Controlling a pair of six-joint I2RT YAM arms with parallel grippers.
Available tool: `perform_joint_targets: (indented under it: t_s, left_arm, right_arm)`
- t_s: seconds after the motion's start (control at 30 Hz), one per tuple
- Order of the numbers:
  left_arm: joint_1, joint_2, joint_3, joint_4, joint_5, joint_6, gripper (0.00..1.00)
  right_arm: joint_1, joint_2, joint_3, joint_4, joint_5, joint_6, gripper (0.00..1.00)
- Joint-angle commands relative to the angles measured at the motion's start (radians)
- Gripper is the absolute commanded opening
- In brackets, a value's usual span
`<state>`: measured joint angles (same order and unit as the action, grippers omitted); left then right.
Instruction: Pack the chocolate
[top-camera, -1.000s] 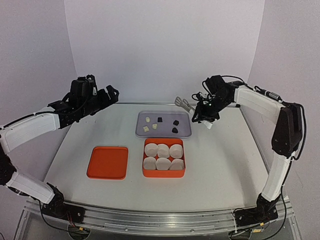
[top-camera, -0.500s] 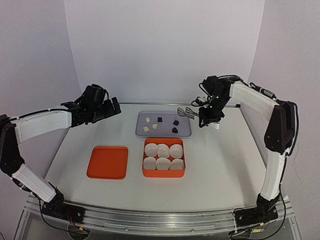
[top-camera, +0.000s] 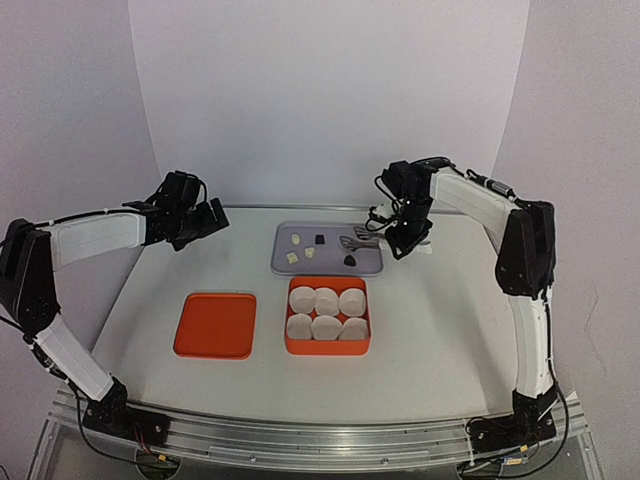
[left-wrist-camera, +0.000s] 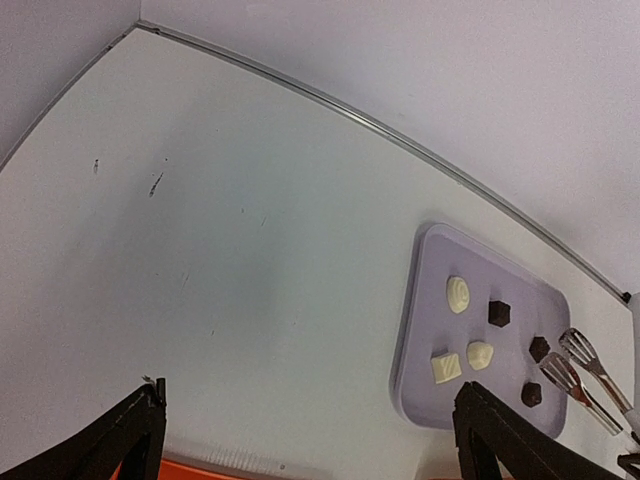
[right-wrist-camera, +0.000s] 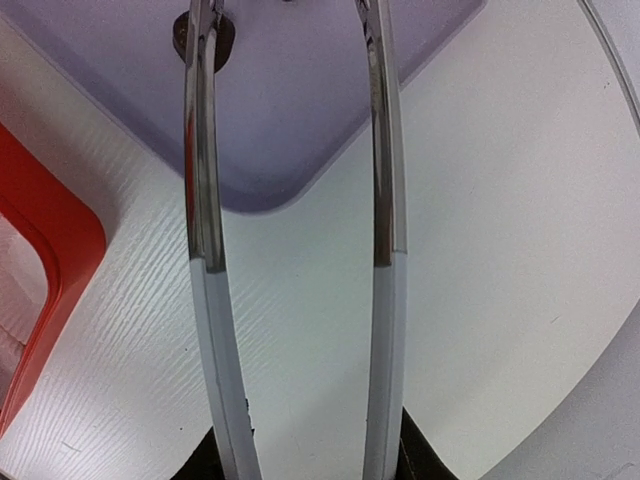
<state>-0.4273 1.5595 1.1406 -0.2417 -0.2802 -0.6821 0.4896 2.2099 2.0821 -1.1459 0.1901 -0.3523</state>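
Note:
Six chocolates lie on a lavender tray (top-camera: 330, 266) at the back: three cream-white (top-camera: 297, 238) on its left, dark ones (top-camera: 320, 239) to the right. All six show in the left wrist view, white (left-wrist-camera: 458, 294) and dark (left-wrist-camera: 499, 313). My right gripper (top-camera: 405, 238) is shut on metal tongs (top-camera: 355, 239). The tongs' tips hang open over the tray's right end, by a dark chocolate (right-wrist-camera: 205, 35). My left gripper (top-camera: 207, 220) is open and empty, left of the tray.
An orange box (top-camera: 329, 350) with several round white paper cups (top-camera: 327, 297) stands just in front of the tray. Its orange lid (top-camera: 215, 325) lies to the left. The box's corner shows in the right wrist view (right-wrist-camera: 50, 260).
My right arm has swung the tongs down over the tray's right end. My left gripper has lowered and drawn slightly left.

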Motion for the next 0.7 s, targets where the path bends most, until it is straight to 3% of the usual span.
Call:
perform_joint_targets:
  t_s: [0.0,0.67]
  left_arm:
    - [0.012,0.014,0.002,0.041,0.046,-0.014,1.0]
    - [0.013,0.026,0.007,0.046,0.071,-0.041,1.0]
  right_arm:
    - [-0.001,0.043,0.092,-0.002,0.052,-0.048,0.37]
    - [-0.039,0.101,0.11,-0.002,-0.027,-0.038,0.36]
